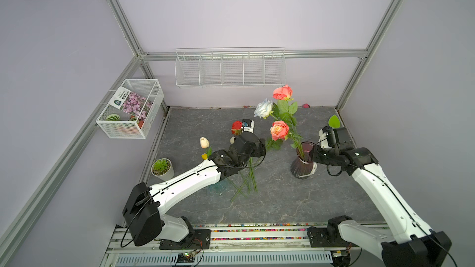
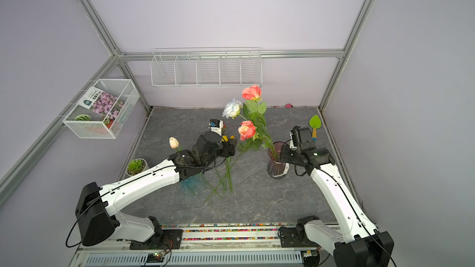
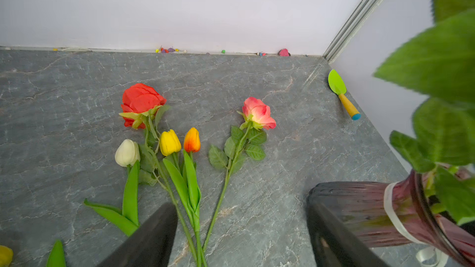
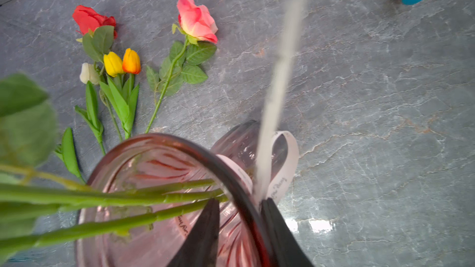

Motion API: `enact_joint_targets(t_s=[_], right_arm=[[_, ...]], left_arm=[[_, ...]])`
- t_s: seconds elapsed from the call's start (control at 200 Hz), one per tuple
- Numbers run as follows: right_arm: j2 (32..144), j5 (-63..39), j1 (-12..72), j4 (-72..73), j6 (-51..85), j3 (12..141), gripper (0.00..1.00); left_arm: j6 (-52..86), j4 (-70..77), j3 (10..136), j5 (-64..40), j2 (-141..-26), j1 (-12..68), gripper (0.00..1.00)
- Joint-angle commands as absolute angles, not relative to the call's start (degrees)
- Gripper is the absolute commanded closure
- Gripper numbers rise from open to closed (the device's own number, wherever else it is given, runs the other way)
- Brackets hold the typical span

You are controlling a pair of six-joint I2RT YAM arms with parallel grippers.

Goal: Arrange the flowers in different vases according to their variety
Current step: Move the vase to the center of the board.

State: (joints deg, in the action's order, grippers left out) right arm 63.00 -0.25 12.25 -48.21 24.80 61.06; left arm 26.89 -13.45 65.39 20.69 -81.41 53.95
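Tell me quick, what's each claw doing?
Left gripper: open, empty.
Right gripper: straddles the maroon vase rim; grip cannot be told.

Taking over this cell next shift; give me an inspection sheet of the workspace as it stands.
Surface: grey marbled slab, nothing spilled.
Job's things: maroon vase holds three roses; tulip stands at teal vase, half hidden by left arm; two loose roses, three loose tulips lie flat.
Clutter: succulent, trowel, coloured bits at back edge.
Grippers: left gripper open over loose stems; right gripper open astride maroon rim.
Cables: black loops at both wrists, free.
Surroundings: wall-hung wire shelf, basket with packet.
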Motion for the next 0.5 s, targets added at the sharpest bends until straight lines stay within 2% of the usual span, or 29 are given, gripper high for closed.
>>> enact_joint_targets(t_s=[0.0, 0.215, 0.495], right_arm=[[61.4, -1.8, 11.2, -48.3, 23.5, 60.0, 0.63], [58.8, -3.0, 9.6, -49.5, 23.2, 61.2, 0.51], [53.2, -4.7, 9.6, -51.1, 23.5, 64.4, 0.29]], left_arm=[[28.0, -14.5, 67.5, 20.3, -81.7, 53.7, 0.17], [30.5, -17.2, 67.7, 19.3, -82.0, 50.8, 0.17], [34.0, -20.5, 65.4, 17.9, -83.3, 49.6, 0.19]])
